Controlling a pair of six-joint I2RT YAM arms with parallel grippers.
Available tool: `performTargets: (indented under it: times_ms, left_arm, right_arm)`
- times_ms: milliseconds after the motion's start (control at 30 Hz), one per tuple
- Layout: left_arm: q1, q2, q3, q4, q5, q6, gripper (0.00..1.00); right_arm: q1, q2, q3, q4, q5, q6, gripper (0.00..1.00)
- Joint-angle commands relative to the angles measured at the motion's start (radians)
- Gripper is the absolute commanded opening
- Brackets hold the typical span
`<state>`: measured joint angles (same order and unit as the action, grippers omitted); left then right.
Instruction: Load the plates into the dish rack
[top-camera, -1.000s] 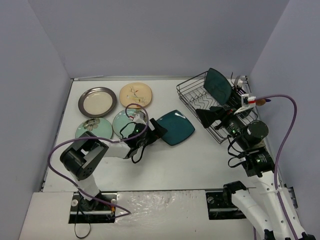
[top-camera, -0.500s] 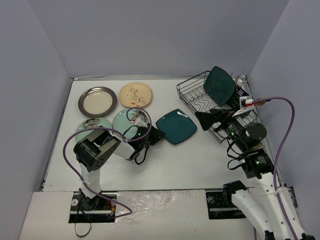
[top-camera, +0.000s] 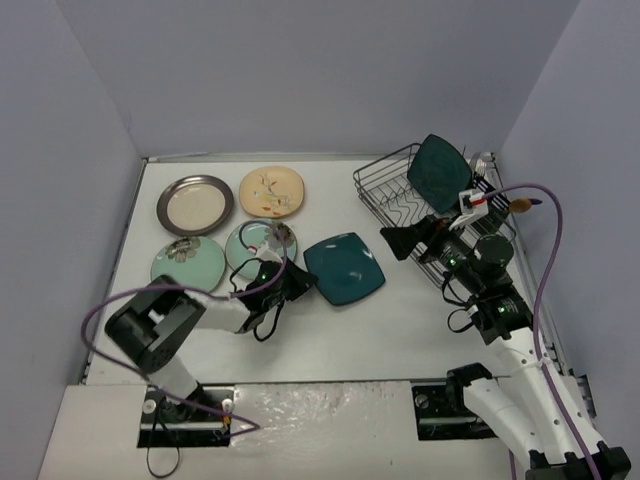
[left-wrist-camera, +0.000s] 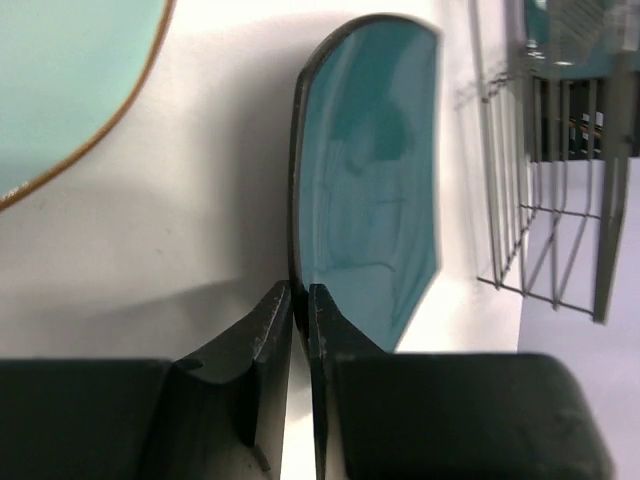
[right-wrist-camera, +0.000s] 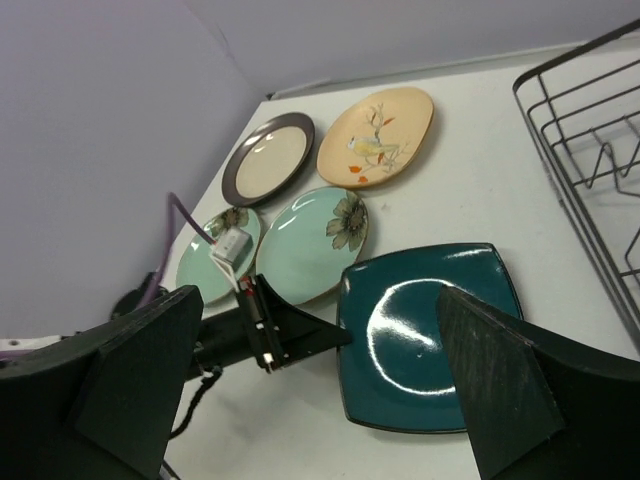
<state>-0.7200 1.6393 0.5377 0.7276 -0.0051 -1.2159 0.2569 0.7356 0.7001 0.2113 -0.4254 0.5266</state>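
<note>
At mid-table, left gripper (top-camera: 300, 283) pinched tight on the near-left rim of a dark teal square plate (top-camera: 345, 268). The plate is tilting up off the table, fingers (left-wrist-camera: 270, 335) on either side of its edge. A mint plate (top-camera: 255, 246) sits just left of it, rims apart. Bare table (top-camera: 400, 325) lies open between the plate's right edge and the dish rack (top-camera: 385, 190). Right gripper (top-camera: 398, 241) hangs there, jaws spread wide, holding nothing. Second teal plate (top-camera: 440, 172) stands on edge in the rack.
</note>
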Motion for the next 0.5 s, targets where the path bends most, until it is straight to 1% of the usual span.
performTargets:
  times_ms: [0,67,200,267,333,467]
  left_arm:
    - [-0.008,-0.233,0.023,-0.093,-0.007,0.142,0.00]
    - [-0.007,-0.304,0.022,-0.138,-0.006,0.173,0.00]
    - [-0.004,-0.462,0.018,-0.213,0.004,0.232,0.00]
    - [-0.001,-0.513,0.013,-0.248,-0.001,0.241,0.00]
    - [0.001,-0.588,0.018,-0.317,-0.027,0.257,0.00]
    - [0.007,-0.605,0.009,-0.357,-0.048,0.277,0.00]
  right_arm:
    - [0.012,0.137,-0.037,0.154,-0.149,0.043,1.00]
    - [0.017,0.186,-0.059,0.215,-0.205,0.057,1.00]
    - [0.048,0.291,-0.074,0.269,-0.261,0.047,1.00]
    - [0.062,0.339,-0.079,0.305,-0.272,0.038,1.00]
    - [0.076,0.377,-0.091,0.327,-0.258,0.024,1.00]
    - [0.097,0.431,-0.111,0.368,-0.244,0.022,1.00]
